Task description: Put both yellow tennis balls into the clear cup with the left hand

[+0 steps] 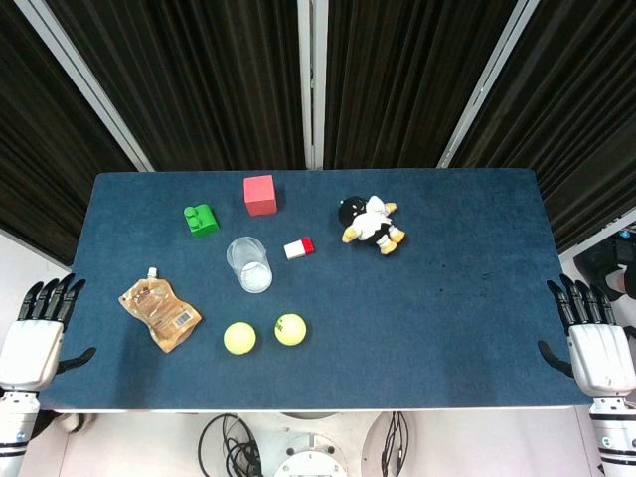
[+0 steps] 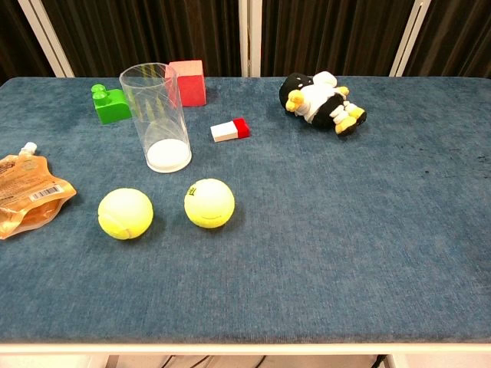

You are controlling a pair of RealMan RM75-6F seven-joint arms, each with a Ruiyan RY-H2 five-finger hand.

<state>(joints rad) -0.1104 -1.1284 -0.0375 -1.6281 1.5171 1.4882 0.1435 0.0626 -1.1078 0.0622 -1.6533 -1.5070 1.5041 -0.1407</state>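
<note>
Judging the task at its very start: nothing grasped, neither ball in the cup

Resting off the near left corner of the tabletop (image 1: 447,328), left hand (image 1: 32,343) with fingers straight and slightly apart, holding nothing; seen only in the head view. Mirroring it off the near right corner, right hand (image 1: 594,343), likewise spread and holding nothing

Lying side by side near the front edge, apart from each other: left tennis ball (image 2: 125,213) and right tennis ball (image 2: 209,202), both loose on the blue cloth. Standing upright just behind them, mouth up, clear cup (image 2: 156,116), holding no ball; only a white base showing through the wall

Calling next, in all likelihood, for bringing the left hand in over the corner to the left tennis ball, the closer of the two, and closing around it from above. Needing care: round balls rolling off at a nudge, a tall narrow cup tipping easily, and a mouth seeming only a little wider than a ball, so lowering in from straight above

Sitting left of the balls and possibly under the reaching path, a brown pouch (image 2: 29,195)
</note>
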